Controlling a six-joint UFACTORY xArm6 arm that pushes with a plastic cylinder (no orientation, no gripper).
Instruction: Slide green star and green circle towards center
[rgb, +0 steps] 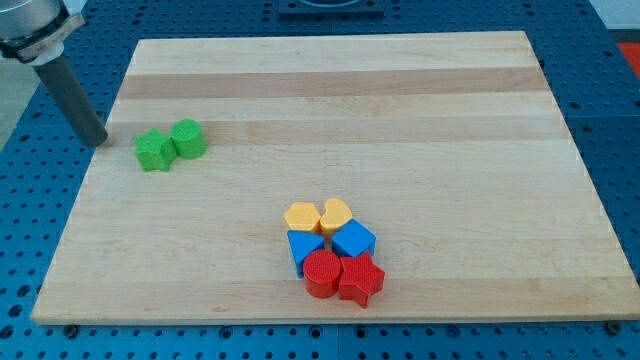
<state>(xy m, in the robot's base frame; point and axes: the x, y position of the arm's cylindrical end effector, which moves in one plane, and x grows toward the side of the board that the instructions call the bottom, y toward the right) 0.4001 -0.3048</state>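
The green star (153, 150) and the green circle (188, 138) sit side by side, touching, near the left edge of the wooden board (400, 110). The star is on the left, the circle on the right and slightly higher. My tip (97, 141) is at the board's left edge, a short way left of the green star and apart from it. The dark rod slants up to the view's top left.
A tight cluster sits at the board's lower middle: a yellow hexagon-like block (302, 216), a yellow heart (336, 213), a blue block (304, 247), a blue cube (353, 240), a red circle (322, 272) and a red star (361, 279). Blue perforated table surrounds the board.
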